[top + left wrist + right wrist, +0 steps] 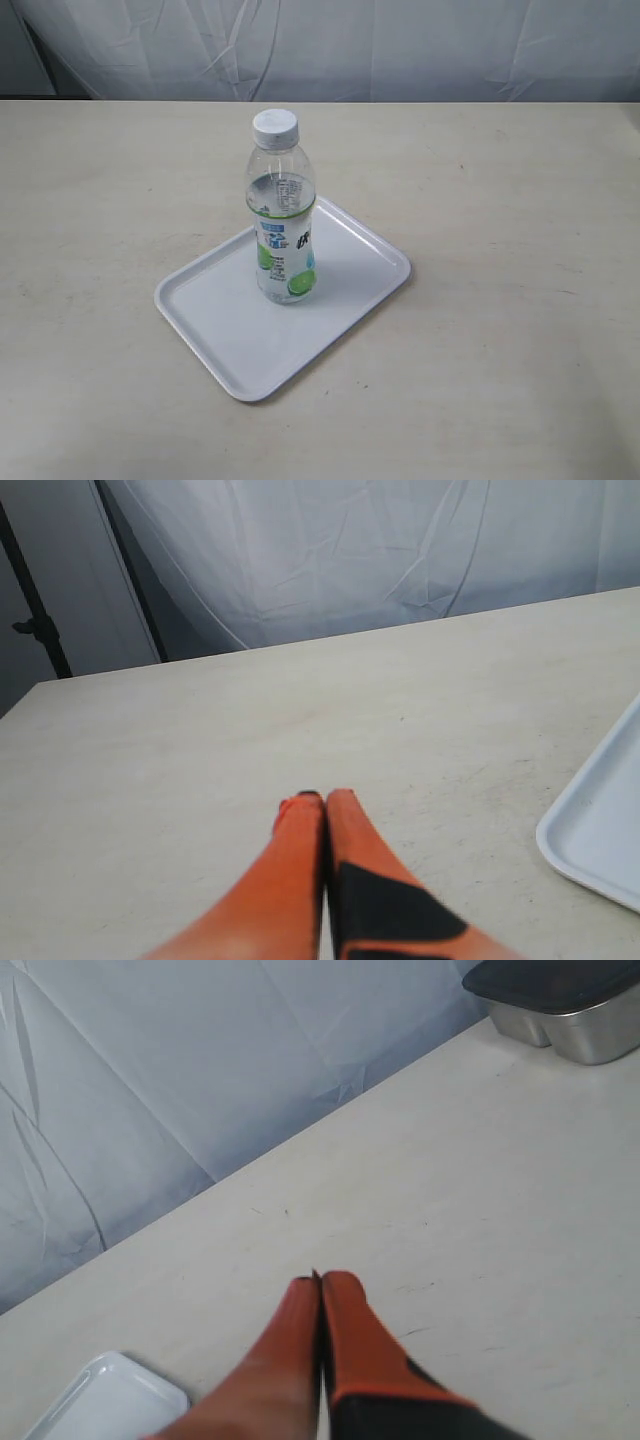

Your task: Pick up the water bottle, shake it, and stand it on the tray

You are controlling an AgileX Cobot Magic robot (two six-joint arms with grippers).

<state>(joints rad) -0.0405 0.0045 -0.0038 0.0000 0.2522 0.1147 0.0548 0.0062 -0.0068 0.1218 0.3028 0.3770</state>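
Note:
The water bottle (283, 210), clear with a white cap and a green and blue label, stands upright on the white tray (220, 320) in the middle of the table. No arm shows in the exterior view. In the left wrist view my left gripper (324, 800) is shut, orange fingers pressed together above bare table, with a corner of the tray (600, 830) off to one side. My right gripper (320, 1282) is also shut on nothing, over the table, with a tray corner (110, 1400) near it. The bottle shows in neither wrist view.
A white cloth backdrop (320, 45) hangs behind the table's far edge. A metal container with a dark lid (570, 1005) sits at the table's edge in the right wrist view. A dark stand pole (35, 600) rises beyond the table in the left wrist view.

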